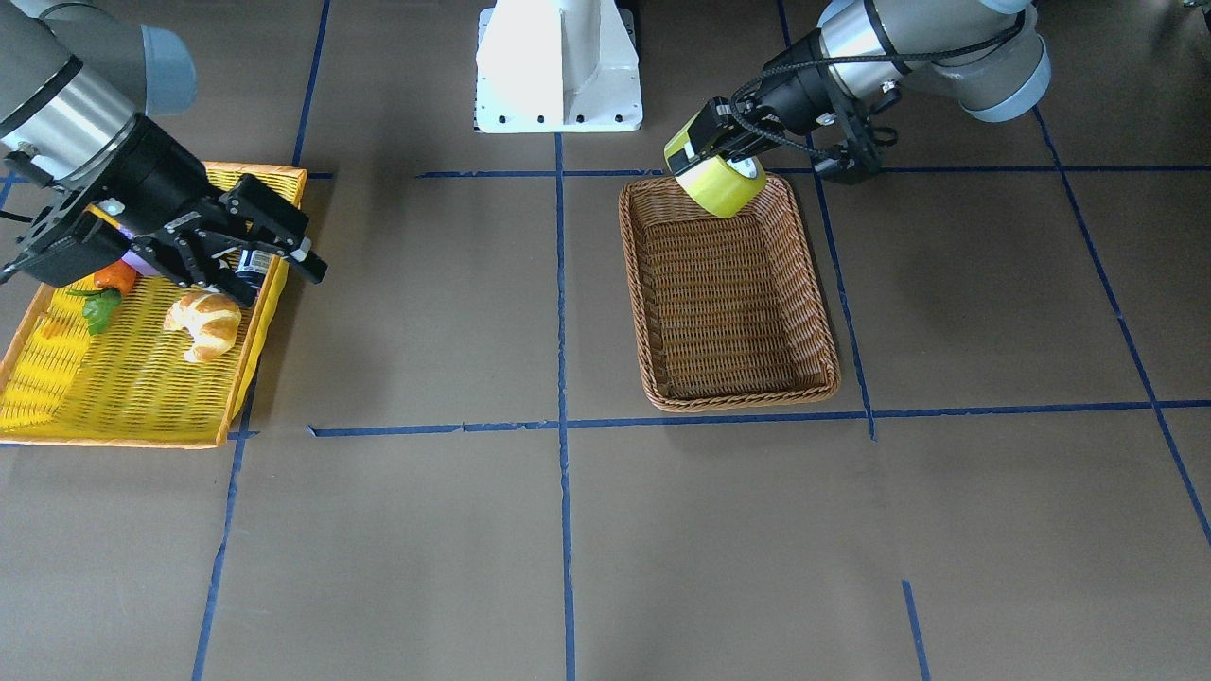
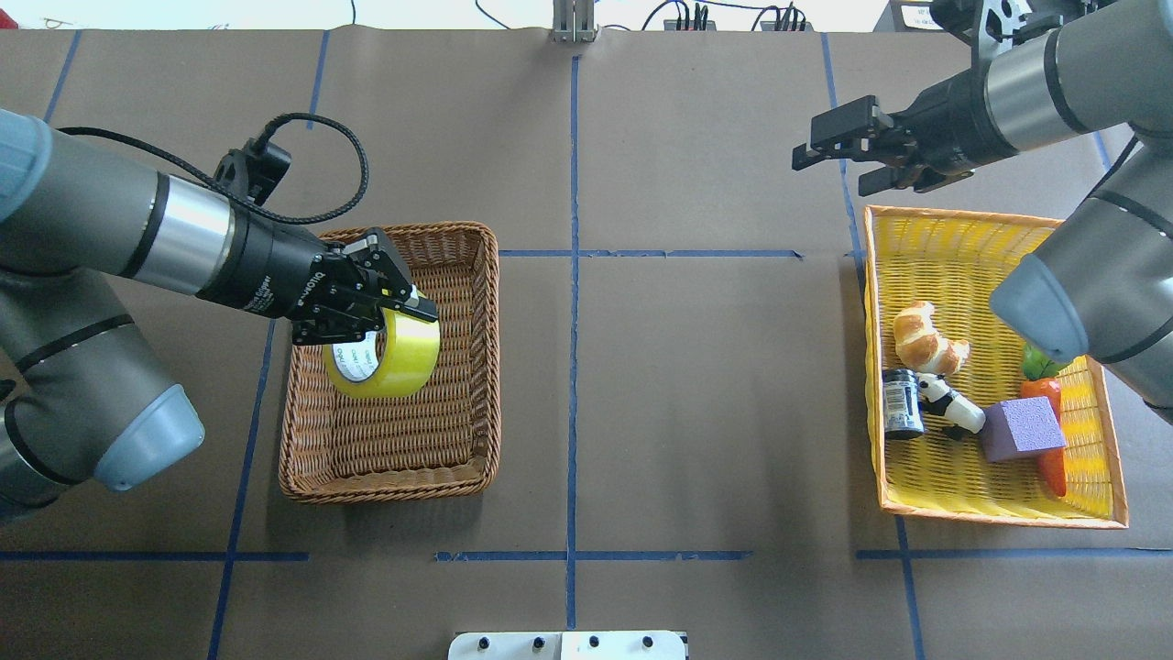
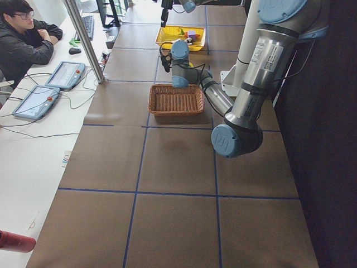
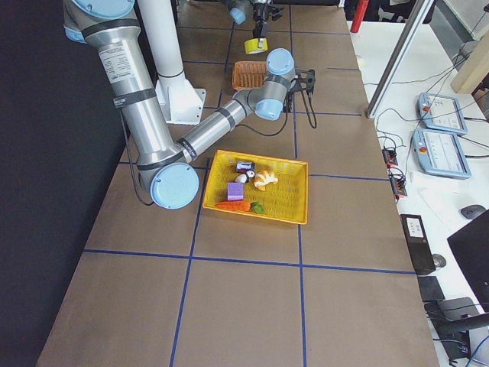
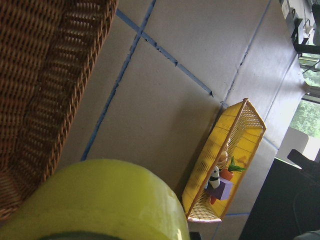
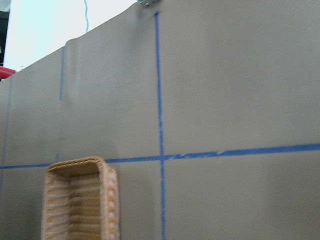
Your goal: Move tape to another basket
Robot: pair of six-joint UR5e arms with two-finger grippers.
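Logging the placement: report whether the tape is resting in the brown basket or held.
Held, not resting. The left gripper clamps the tape in its jaws, clear above the basket in the exterior right view.

Far end: tape (image 4: 256,47) hangs over the basket (image 4: 246,76). Up close, the yellow basket (image 4: 290,193) carries a croissant (image 4: 266,180), purple block (image 4: 235,190) and carrot (image 4: 231,205).
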